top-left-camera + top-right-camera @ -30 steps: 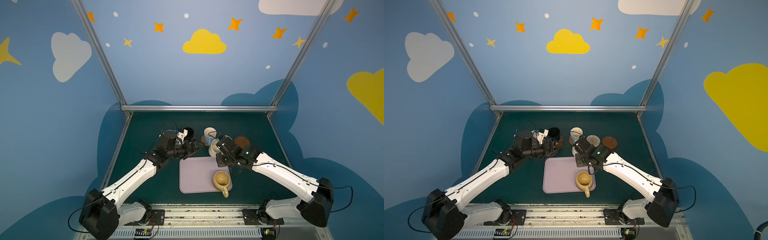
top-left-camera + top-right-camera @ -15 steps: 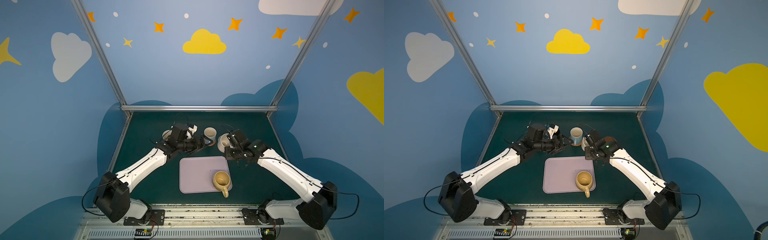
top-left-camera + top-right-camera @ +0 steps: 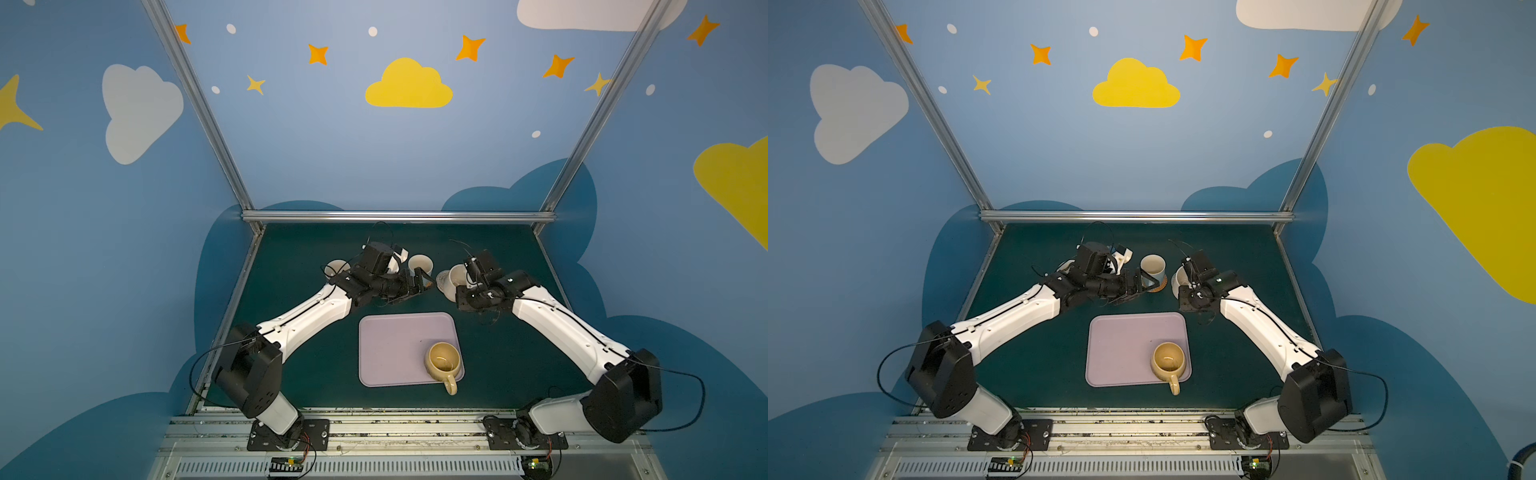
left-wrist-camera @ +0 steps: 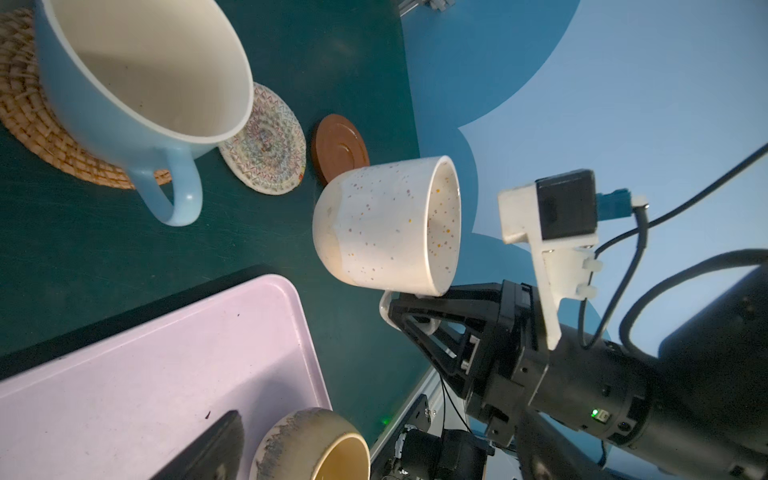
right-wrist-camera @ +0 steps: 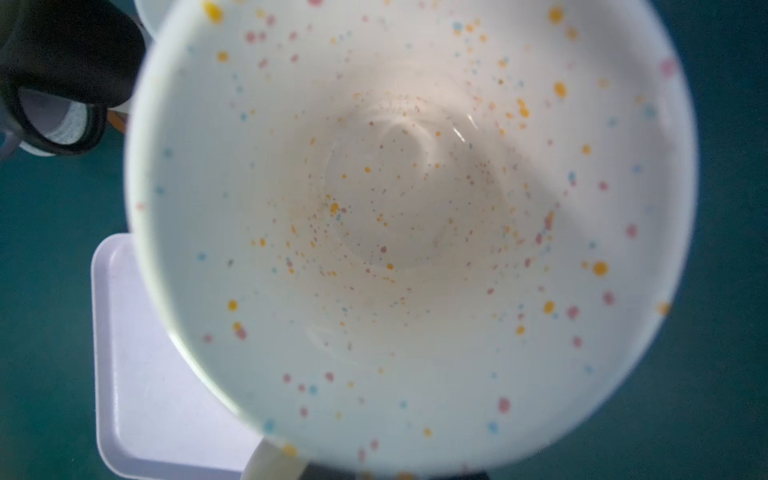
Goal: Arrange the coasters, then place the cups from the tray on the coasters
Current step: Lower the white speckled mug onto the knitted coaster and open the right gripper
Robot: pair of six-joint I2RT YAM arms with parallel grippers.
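My right gripper [image 4: 411,318] is shut on the handle of the speckled cream cup [image 4: 386,224] and holds it above the mat, near the cream woven coaster [image 4: 266,141] and a brown wooden coaster [image 4: 338,145]. That cup [image 5: 415,208] fills the right wrist view. The light blue cup [image 3: 420,264] stands on the orange-tan woven coaster [image 4: 29,116]. My left gripper [image 3: 419,284] is open and empty just in front of it. The mustard-tan cup [image 3: 444,363] sits at the near right corner of the lilac tray [image 3: 390,345]. A pale cup [image 3: 336,268] shows behind the left arm.
A metal rail [image 3: 395,216] and blue walls close the back and sides of the dark green mat [image 3: 316,374]. The two grippers are close together at mid-table, just beyond the tray's far edge. Both arm bases sit at the front edge.
The right gripper has carried the speckled cup away from the tray's far edge, to the right and back. The left gripper has slid right along the row to the light blue cup, still open.
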